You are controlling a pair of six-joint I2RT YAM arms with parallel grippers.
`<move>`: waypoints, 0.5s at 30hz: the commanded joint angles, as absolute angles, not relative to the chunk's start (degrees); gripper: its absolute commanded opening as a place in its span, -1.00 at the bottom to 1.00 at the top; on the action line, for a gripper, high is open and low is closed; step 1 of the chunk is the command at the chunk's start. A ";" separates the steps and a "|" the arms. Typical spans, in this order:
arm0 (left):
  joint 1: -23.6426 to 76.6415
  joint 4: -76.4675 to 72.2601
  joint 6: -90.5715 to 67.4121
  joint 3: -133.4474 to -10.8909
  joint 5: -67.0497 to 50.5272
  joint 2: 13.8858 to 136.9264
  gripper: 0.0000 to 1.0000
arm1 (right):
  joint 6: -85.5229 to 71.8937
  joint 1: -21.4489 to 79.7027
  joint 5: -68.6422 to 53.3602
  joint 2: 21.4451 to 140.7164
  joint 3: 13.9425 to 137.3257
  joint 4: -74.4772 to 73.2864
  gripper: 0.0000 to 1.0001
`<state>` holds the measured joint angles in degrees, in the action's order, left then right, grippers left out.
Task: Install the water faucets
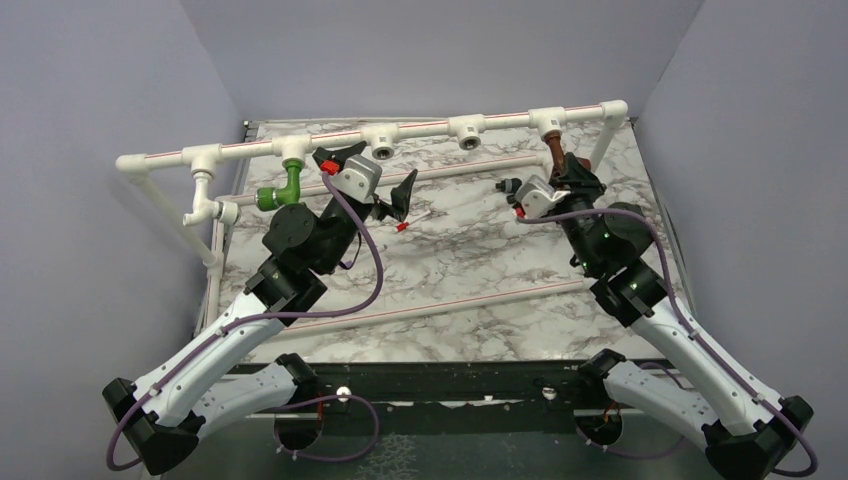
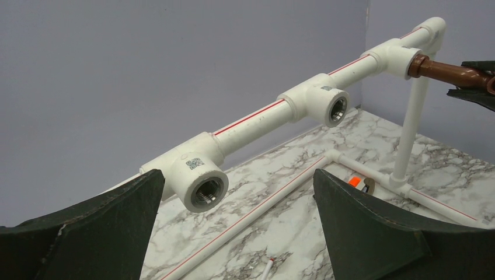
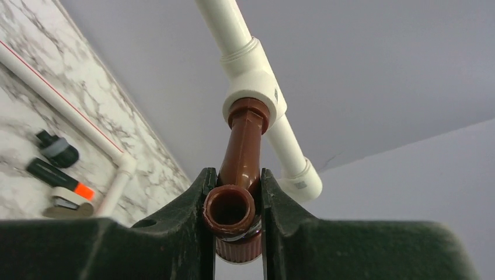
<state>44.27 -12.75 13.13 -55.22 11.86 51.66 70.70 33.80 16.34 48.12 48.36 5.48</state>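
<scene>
The green faucet (image 1: pixel 280 190) hangs screwed into a white T-fitting at the left of the pipe frame (image 1: pixel 420 128). The copper-coloured faucet (image 1: pixel 555 155) sits with its stem in the right T-fitting (image 3: pixel 252 87); it also shows in the right wrist view (image 3: pixel 242 169) and in the left wrist view (image 2: pixel 446 71). My right gripper (image 3: pixel 233 201) is shut on the copper faucet at its spout end. My left gripper (image 2: pixel 239 224) is open and empty, facing two empty threaded T-fittings (image 2: pixel 204 186) in the middle of the frame, just right of the green faucet.
A small black piece with an orange tip (image 3: pixel 58 175) and other small dark parts (image 3: pixel 55 149) lie on the marble table by the frame's low rear pipe (image 1: pixel 450 170). Grey walls close in the back and both sides.
</scene>
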 commanded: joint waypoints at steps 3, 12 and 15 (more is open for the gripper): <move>44.48 -13.36 13.60 -54.93 10.98 51.34 0.98 | 37.84 34.01 14.26 47.15 51.07 8.79 -0.99; 44.47 -13.36 13.58 -54.93 11.07 51.24 0.98 | 1.20 34.02 17.00 46.31 54.15 10.88 -0.99; 44.47 -13.36 13.60 -54.93 11.03 51.24 0.98 | -8.99 34.01 20.15 45.95 53.63 11.77 -0.99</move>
<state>44.27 -12.75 13.15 -55.22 11.84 51.66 21.93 33.26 19.79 47.99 50.72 6.24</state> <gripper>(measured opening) 0.989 0.349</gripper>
